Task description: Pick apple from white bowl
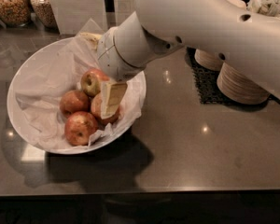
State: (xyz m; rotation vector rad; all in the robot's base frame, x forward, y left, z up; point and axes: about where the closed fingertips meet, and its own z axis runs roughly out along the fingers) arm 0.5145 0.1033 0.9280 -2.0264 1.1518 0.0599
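The white bowl point(23, 85), lined with crumpled white paper, stands on the dark counter at the left. It holds several apples. The palest apple point(92, 81), yellow-green around its stem, lies at the back of the pile. Three redder apples lie in front of it, two to its left and one to its right point(80, 127). My gripper point(110, 98) reaches down into the bowl from the right. It sits just right of the pale apple and over the right-hand red apple point(98, 108), partly hiding it. The thick white arm point(200, 27) covers the bowl's far right rim.
Stacks of small beige paper bowls point(240, 85) stand on a black mat point(205, 85) at the right, behind the arm. Two glass jars of snacks point(11, 3) stand at the back left. The counter's front edge point(140, 190) runs along the bottom.
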